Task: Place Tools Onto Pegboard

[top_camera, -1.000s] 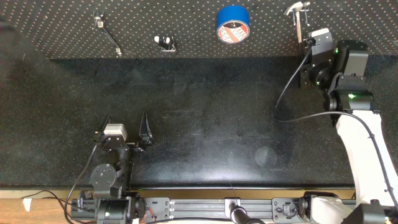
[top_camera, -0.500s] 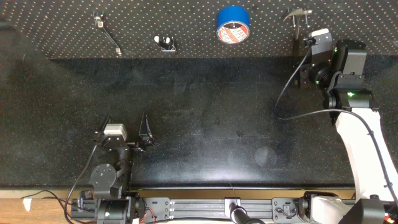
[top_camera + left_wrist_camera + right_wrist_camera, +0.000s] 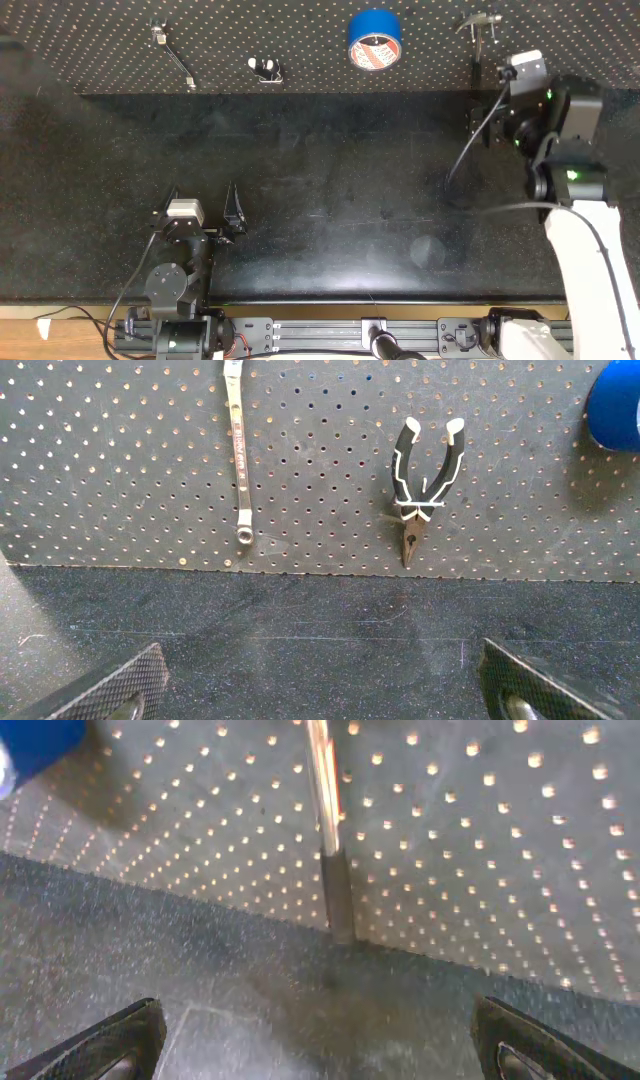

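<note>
Along the far edge of the bench (image 3: 340, 200), a pegboard (image 3: 90, 40) stands upright and carries four tools, each hung so that its own weight keeps it there. A wrench (image 3: 238, 450) hangs straight down from its top end. A pair of pliers (image 3: 425, 470) straddles a peg with handles up and nose down. A blue roll of tape (image 3: 375, 40) sits looped over a hook. A hammer (image 3: 482, 30) hangs by its head with the handle pointing down to the bench.

The right end effector (image 3: 320, 1055) faces the hammer handle from well above the bench. It is released, fingers wide with nothing between them, so the peg alone bears the hammer. The left end effector (image 3: 320, 695) is likewise spread and empty, well above the near bench, well apart from the board. I judge the hanging to be done.
</note>
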### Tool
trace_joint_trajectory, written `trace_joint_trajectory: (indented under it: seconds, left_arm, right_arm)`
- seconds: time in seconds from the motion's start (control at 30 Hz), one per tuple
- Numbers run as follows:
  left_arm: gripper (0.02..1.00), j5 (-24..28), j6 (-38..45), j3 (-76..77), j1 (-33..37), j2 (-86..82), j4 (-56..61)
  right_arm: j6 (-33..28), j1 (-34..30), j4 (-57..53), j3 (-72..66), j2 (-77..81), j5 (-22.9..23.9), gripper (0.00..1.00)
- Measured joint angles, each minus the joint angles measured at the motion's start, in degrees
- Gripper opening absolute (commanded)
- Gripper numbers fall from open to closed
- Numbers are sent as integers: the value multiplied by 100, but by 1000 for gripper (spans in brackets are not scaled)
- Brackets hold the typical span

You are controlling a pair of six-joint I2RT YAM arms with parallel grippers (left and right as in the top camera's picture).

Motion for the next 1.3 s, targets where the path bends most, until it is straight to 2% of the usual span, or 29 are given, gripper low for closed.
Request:
trace_joint_trajectory:
  seconds: [0.2, 0.47, 0.63, 0.9, 1.13, 1.3]
  left_arm:
    - [996, 0, 0, 0, 0, 0, 0]
    - [996, 0, 0, 0, 0, 0, 0]
    - [996, 0, 0, 0, 0, 0, 0]
    - [996, 0, 0, 0, 0, 0, 0]
    - [996, 0, 0, 0, 0, 0, 0]
    - [996, 0, 0, 0, 0, 0, 0]
  right_arm:
    - [208, -2, 605, -1464, -1163, 72, 993]
    - [1582, -146, 2369, -3751, -3359, 74, 991]
    - [1961, -160, 3224, -4822, -4472, 76, 991]
    - [1847, -157, 3084, -5018, -5233, 92, 991]
    - [1537, -157, 1499, -5029, -6448, 219, 989]
    - [1237, -151, 1458, -5027, -6863, 271, 987]
